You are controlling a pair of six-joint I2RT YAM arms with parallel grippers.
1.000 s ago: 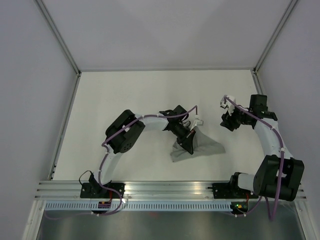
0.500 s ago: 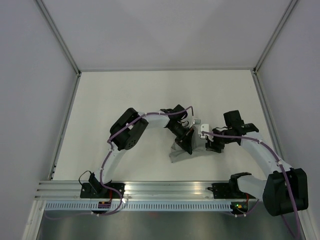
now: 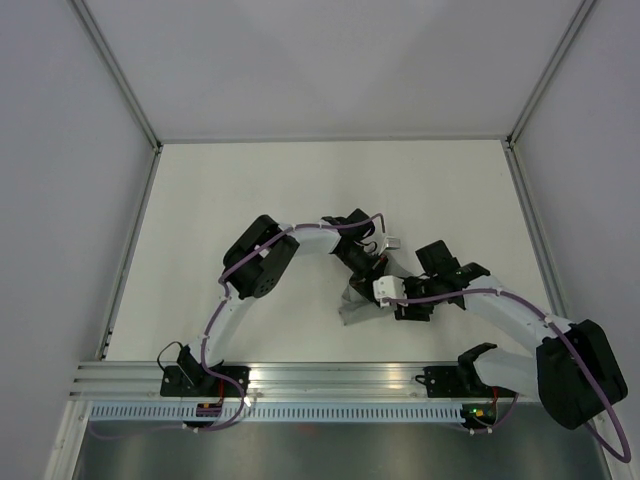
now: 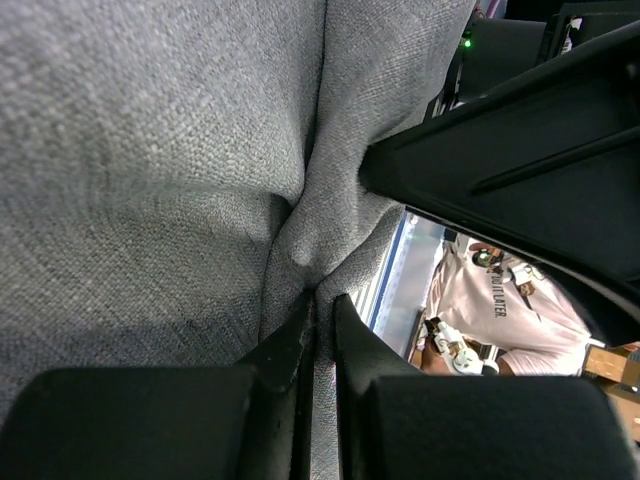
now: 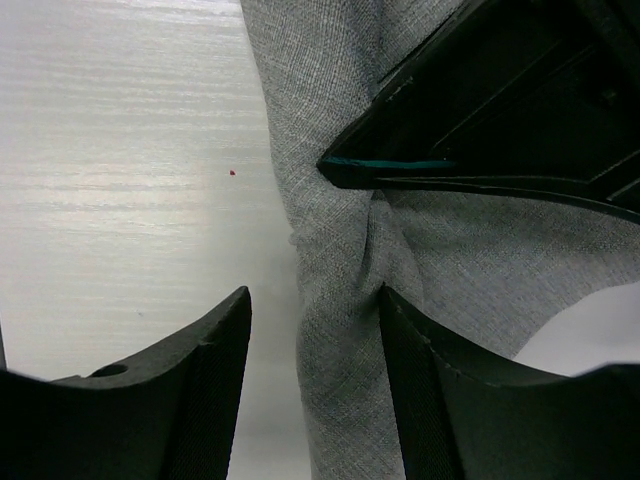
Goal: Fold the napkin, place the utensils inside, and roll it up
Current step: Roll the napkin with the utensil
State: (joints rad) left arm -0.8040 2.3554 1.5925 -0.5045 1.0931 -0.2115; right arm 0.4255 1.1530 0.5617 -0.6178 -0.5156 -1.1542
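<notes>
The napkin (image 3: 350, 309) is lying bunched up near the middle of the table (image 3: 250, 190), a little toward the near edge, and both arms are reaching over it. The left gripper (image 4: 318, 303) is pinching a raised fold of the grey cloth. In the left wrist view its two dark fingers (image 4: 285, 345) are pressing almost together with only a thin layer of fabric between them, and the cloth is gathering into a small crease just above the tips. The woven grey fabric is filling most of that view. The right gripper (image 5: 315, 295) is standing with its jaws apart, about half way open, and it is not gripping anything. A ridge of the napkin is running down between the two jaws in the right wrist view. The jaw on the right of that view is lying just beside the edge of the ridge, and I cannot tell whether it is touching the cloth. The other jaw is standing over bare table, apart from the cloth. In the upper right of the same view the black body of the left gripper is pressing against the napkin. From the top view the two grippers are sitting just beside each other over the cloth, the left one on its far side and the right one on its near right side. A tiny red speck (image 5: 232, 172) is lying on the table to the left of the ridge
</notes>
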